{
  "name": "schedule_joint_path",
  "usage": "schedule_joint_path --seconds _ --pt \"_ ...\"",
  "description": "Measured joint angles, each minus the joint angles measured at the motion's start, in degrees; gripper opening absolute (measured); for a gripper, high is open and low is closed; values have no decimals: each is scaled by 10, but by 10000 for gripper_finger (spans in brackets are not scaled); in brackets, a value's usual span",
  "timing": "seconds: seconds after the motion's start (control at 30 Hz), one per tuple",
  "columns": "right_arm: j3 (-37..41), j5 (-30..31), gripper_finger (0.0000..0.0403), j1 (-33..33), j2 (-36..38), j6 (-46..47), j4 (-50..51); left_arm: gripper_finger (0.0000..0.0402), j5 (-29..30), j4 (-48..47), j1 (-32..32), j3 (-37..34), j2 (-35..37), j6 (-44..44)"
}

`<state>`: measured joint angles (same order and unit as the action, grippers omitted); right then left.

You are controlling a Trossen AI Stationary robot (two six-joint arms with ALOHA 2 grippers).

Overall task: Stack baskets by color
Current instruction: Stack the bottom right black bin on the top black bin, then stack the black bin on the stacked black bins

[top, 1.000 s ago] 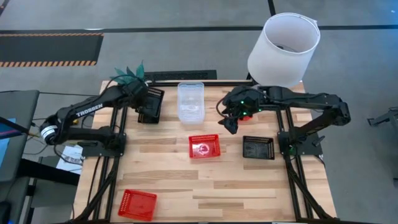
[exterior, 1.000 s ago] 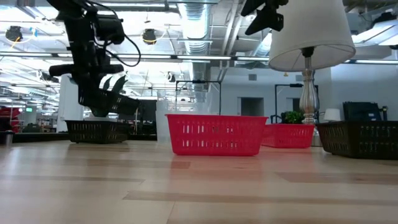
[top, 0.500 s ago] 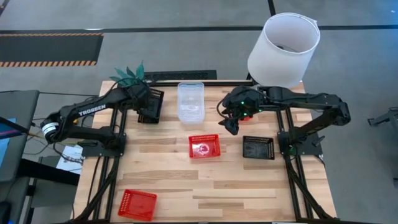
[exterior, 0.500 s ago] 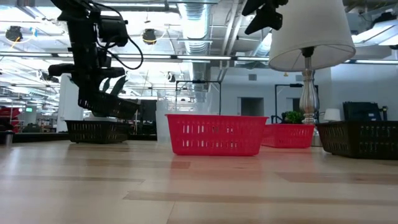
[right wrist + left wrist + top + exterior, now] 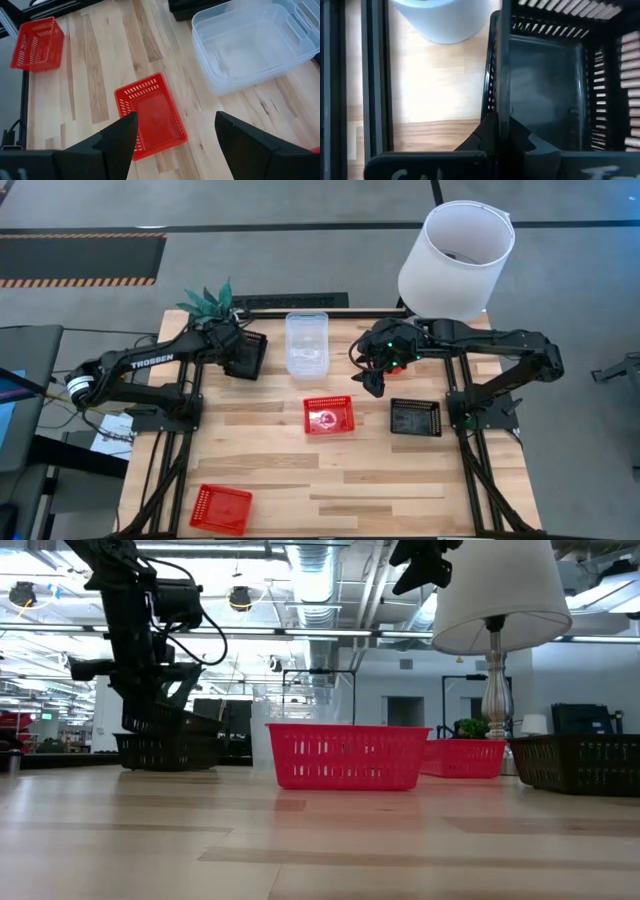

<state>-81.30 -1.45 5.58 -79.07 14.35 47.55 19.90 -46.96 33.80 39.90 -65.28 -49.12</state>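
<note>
My left gripper (image 5: 236, 346) is at the table's far left, shut on a black mesh basket (image 5: 545, 85). That basket sits down on another black basket (image 5: 165, 752), which stands on the table. My right gripper (image 5: 372, 380) hangs open and high over the table, with nothing between its fingers (image 5: 172, 145). It is between the clear baskets (image 5: 306, 342) and a red basket (image 5: 328, 414). A second red basket (image 5: 220, 508) lies near the front left. A third black basket (image 5: 415, 417) lies on the right. My left gripper pinches the black basket's side wall (image 5: 501, 107) at its rim, one finger (image 5: 482, 137) outside and the other inside. The fingers come steeply from above. In the low view the held basket (image 5: 175, 728) rests slightly tilted on the black basket below.
A white lampshade (image 5: 455, 260) stands at the far right corner and a green plant (image 5: 208, 302) at the far left. Bare wood lies between the red baskets toward the near edge.
My left gripper has gone down and a little toward the table's right with its black basket. The basket hung tilted above the other black basket; now it sits down on it. My right gripper has kept its place.
</note>
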Motion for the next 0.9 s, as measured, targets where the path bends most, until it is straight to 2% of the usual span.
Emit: schedule_joint_path --seconds 0.23,0.5,0.67,0.9 --pt "0 0 286 0 0 -8 0 7 -21 1 0 -1 0 -2" --pt "0 -1 286 -13 0 -9 3 76 -36 1 0 -34 0 -35" --pt "0 -1 286 -22 0 -9 6 97 -37 3 -1 -39 0 -56" --pt "-1 -1 286 -33 13 -14 96 99 -29 2 -27 -9 24 -39"
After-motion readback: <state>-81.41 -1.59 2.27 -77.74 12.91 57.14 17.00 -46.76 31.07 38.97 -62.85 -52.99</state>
